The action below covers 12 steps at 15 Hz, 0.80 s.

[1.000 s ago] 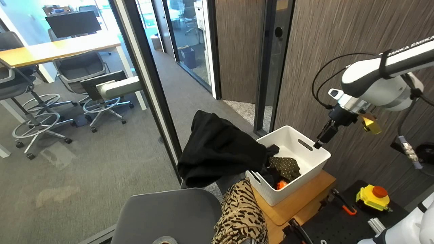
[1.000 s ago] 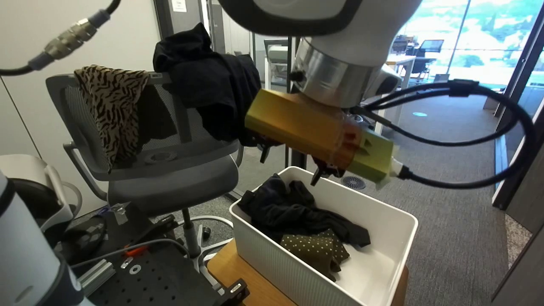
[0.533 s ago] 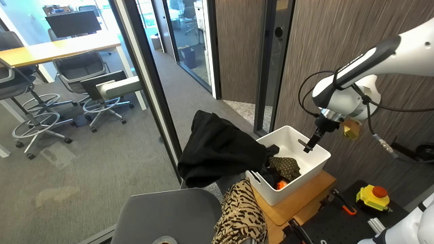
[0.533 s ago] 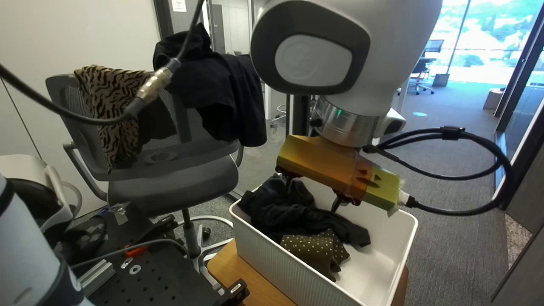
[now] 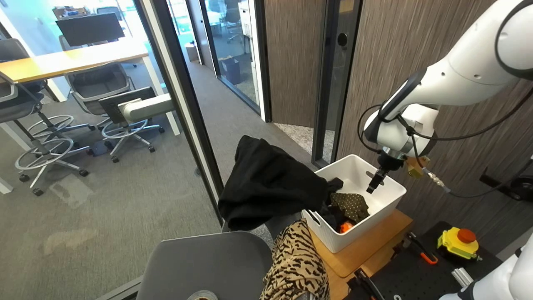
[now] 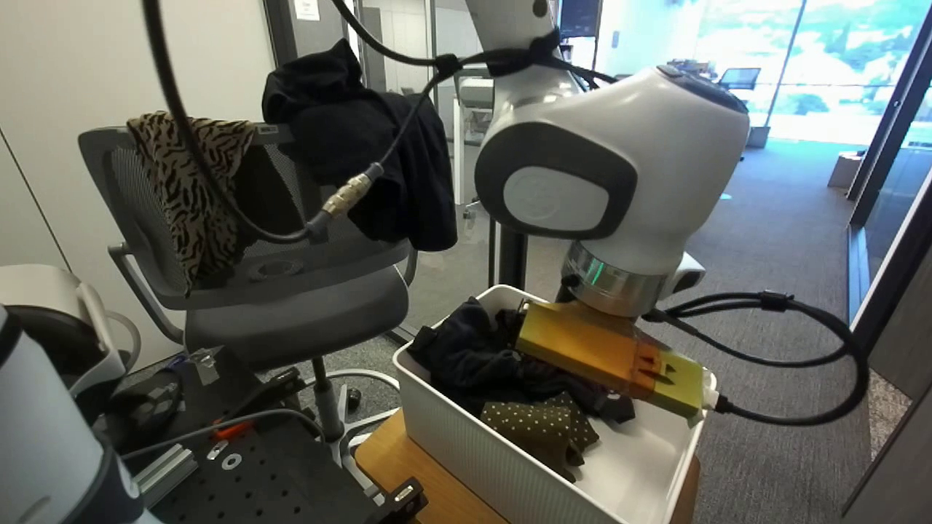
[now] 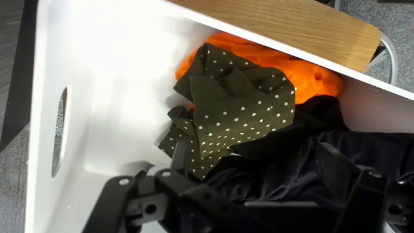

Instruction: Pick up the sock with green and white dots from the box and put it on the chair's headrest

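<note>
The sock [image 5: 349, 205], dark green cloth with white dots, lies crumpled in the white box [image 5: 368, 229]. In an exterior view it [image 6: 535, 426] lies beside black cloth; in the wrist view it [image 7: 242, 116] lies partly over orange cloth. A rumpled black cloth hangs over the chair's back, left of the box; it also shows in an exterior view [image 6: 364, 153]. My gripper [image 5: 372, 188] points down over the box's inside. In the wrist view my gripper [image 7: 254, 153] is open with nothing held; its fingers are above the black cloth and the sock's near edge.
Black cloth [image 7: 278, 174] and orange cloth [image 7: 310, 77] share the box. The box stands on a wooden surface [image 5: 345, 264]. A tiger-striped cloth [image 6: 196, 189] hangs on the chair [image 6: 298, 320]. A yellow and red button [image 5: 460, 241] is near the robot base. A wall stands behind the box.
My gripper has moved down and towards the box's inside: leftward and down in an exterior view, rightward and down in another. The sock, box and chair have not moved.
</note>
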Available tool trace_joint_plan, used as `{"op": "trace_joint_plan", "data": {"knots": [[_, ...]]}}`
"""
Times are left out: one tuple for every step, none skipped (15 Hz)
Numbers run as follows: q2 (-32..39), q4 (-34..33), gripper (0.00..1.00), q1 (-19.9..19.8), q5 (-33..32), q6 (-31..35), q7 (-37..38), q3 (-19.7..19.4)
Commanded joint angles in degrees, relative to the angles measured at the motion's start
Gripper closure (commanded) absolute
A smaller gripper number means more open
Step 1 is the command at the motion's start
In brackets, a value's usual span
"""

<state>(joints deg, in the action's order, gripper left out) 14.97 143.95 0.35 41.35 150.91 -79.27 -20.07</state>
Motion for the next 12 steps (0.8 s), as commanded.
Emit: {"op": "trace_joint_plan", "data": {"knots": [[7.5,-5.6,0.0,-3.7,7.3,0.1,-10.3,3.5],[9.2,-6.6,0.0,-4.1,8.2,0.2,-11.4,4.0],[11.0,-7.8,0.0,-4.7,9.1,0.6,-13.2,4.8],[12.5,-8.9,0.0,-5.2,9.5,0.8,-14.6,5.4],[14.1,-9.9,0.0,-5.6,9.6,1.1,-15.7,5.9],[15.6,-11.0,0.0,-5.9,9.5,1.3,-16.6,6.3],[17.0,-12.0,0.0,-6.2,9.2,1.3,-17.1,6.7],[17.5,-12.5,0.0,-11.2,5.5,2.9,-15.2,11.5],[18.9,-13.5,0.0,-12.1,5.0,3.2,-15.2,12.6],[19.9,-14.1,0.0,-13.5,4.3,3.9,-15.2,14.2],[21.0,-14.8,0.0,-14.8,3.6,4.3,-15.2,15.5],[22.3,-15.4,0.0,-16.1,2.8,4.8,-15.2,16.8]]}}
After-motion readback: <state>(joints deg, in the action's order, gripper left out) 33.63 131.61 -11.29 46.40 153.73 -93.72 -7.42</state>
